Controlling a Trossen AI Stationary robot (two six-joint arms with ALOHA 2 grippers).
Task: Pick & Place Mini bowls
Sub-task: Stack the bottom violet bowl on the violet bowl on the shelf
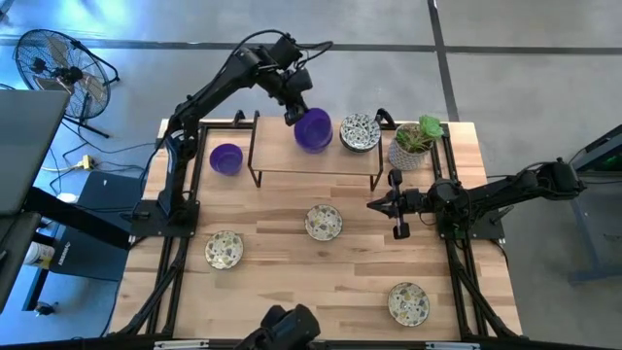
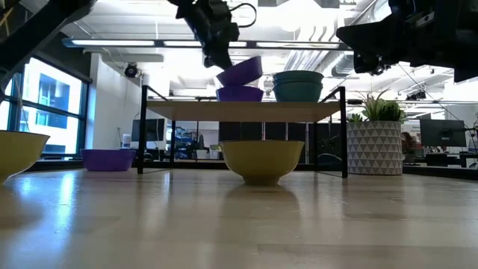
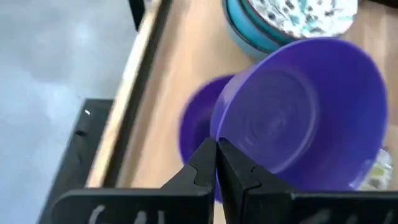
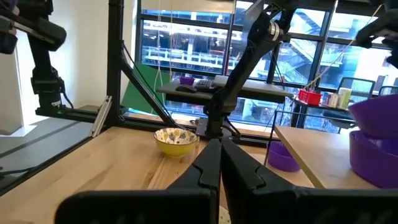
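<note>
My left gripper (image 3: 216,158) is shut on a glossy purple mini bowl (image 3: 298,118), held over the wooden shelf (image 1: 292,160) at the table's far side. Right under it a second purple bowl (image 2: 240,93) stands on the shelf. Beside that is a stack of teal-sided bowls (image 2: 299,84) with speckled insides (image 1: 360,131). A third purple bowl (image 1: 225,157) rests on the table left of the shelf. Three patterned bowls (image 1: 324,222), (image 1: 224,250), (image 1: 408,302) sit on the table. My right gripper (image 1: 398,209) waits shut at the right side, touching nothing. My left gripper pinches the purple bowl's rim (image 3: 219,138) between its two fingers, one inside the bowl and one outside. The fingers slant down from the table's left and far side. The bowl hangs tilted (image 2: 240,71) just over the purple bowl on the shelf; whether the two touch, I cannot tell.
A potted green plant (image 1: 416,141) in a patterned pot stands at the shelf's right end. The shelf's black frame legs (image 1: 256,175) stand on the table. Bare wood lies between the patterned bowls at the table's middle and near side.
</note>
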